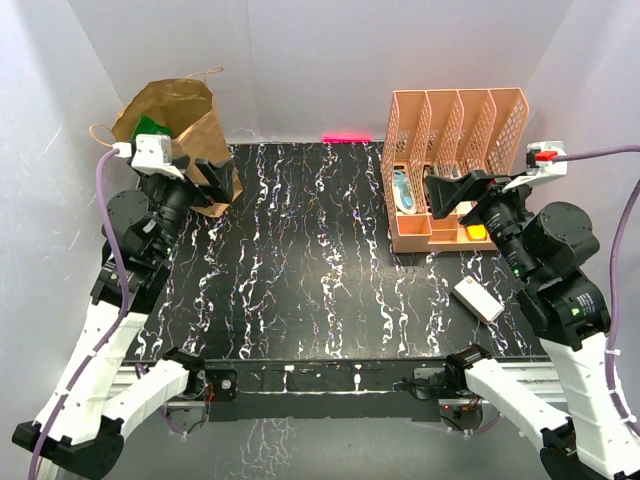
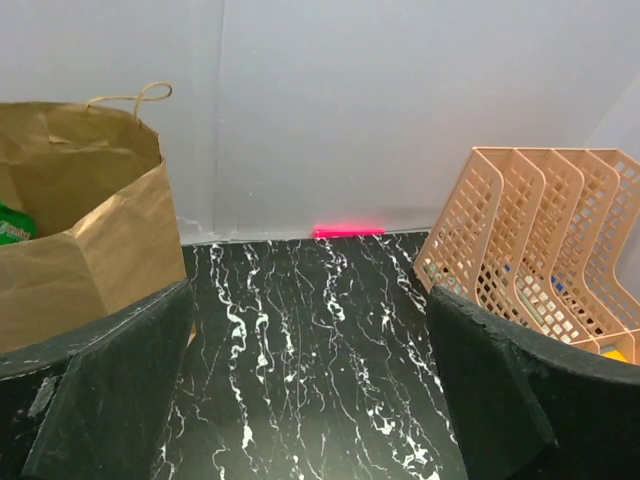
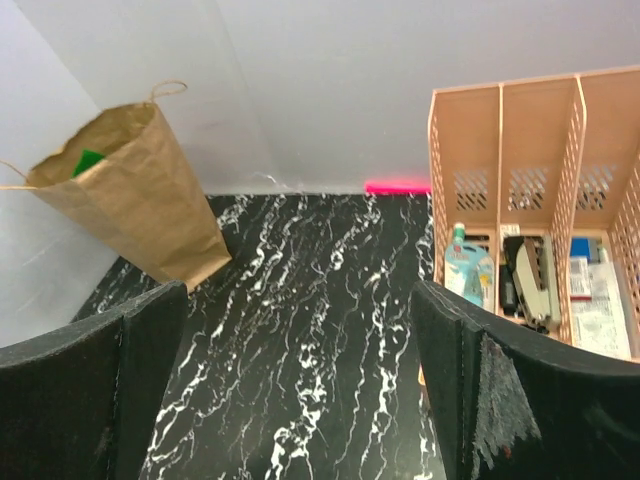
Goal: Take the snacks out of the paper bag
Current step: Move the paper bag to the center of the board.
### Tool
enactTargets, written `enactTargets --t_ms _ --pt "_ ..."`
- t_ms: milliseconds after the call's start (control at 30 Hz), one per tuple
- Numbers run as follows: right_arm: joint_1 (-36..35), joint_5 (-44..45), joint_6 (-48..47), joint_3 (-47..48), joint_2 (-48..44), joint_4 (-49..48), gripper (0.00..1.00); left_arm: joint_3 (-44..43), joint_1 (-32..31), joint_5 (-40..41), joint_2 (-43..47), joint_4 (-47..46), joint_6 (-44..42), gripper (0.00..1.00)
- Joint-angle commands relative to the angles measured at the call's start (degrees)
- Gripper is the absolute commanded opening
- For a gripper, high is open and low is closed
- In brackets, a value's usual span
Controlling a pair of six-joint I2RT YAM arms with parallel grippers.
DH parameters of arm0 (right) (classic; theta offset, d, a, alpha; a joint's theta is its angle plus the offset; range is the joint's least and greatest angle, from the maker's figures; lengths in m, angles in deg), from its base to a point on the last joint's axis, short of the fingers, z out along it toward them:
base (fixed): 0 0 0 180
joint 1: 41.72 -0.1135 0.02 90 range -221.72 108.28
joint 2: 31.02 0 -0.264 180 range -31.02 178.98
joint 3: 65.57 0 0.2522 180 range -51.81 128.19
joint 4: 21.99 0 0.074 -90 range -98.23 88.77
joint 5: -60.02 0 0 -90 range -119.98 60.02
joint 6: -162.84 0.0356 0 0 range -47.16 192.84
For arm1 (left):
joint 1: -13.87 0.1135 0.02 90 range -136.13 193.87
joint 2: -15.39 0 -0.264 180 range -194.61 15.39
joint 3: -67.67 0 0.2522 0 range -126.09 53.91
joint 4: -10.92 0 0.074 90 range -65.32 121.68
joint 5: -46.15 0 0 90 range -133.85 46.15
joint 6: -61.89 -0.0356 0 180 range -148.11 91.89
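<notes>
Showed bright, even, diffuse light off the white walls (image 1: pixel 300 60), cast only faint soft shadows beside the bag (image 1: pixel 175 125) and organiser (image 1: pixel 455 130), overexposed the pink strip (image 1: pixel 346 136), rendered far things sharp, and blurred the near fingers (image 2: pixel 100 400) in both wrist views.

Creased kraft paper bag (image 1: pixel 175 125), glossy marbled tabletop (image 1: pixel 320 270)

No text could be read anywhere: the green packet (image 2: pixel 10 225) inside the paper bag (image 2: pixel 90 240) bore white marks too small to make out.
</notes>
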Motion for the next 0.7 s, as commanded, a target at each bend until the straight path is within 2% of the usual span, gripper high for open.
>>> enactTargets --t_ms 0,200,367,533,667 --pt "0.62 3.56 1.91 -1.7 0.24 0.39 0.98 0.18 1.09 0.64 -0.96 1.57 2.06 0.98" --pt "1.25 6.51 3.12 -4.41 0.41 1.91 0.98 -1.05 2.21 0.52 -4.52 5.65 5.14 0.98" --pt "1.64 7.73 3.82 -7.71 -0.05 1.84 0.98 -5.22 2.94 -2.03 -11.9 12.09 8.86 0.98" --pt "1.92 8.08 3.65 -11.06 -1.57 1.78 0.98 -13.25 3.53 -6.19 -22.43 20.62 12.44 0.98" --pt "2.05 7.08 2.19 -13.56 -4.09 1.65 0.98 -23.73 4.38 -12.24 -31.94 28.05 15.09 0.98"
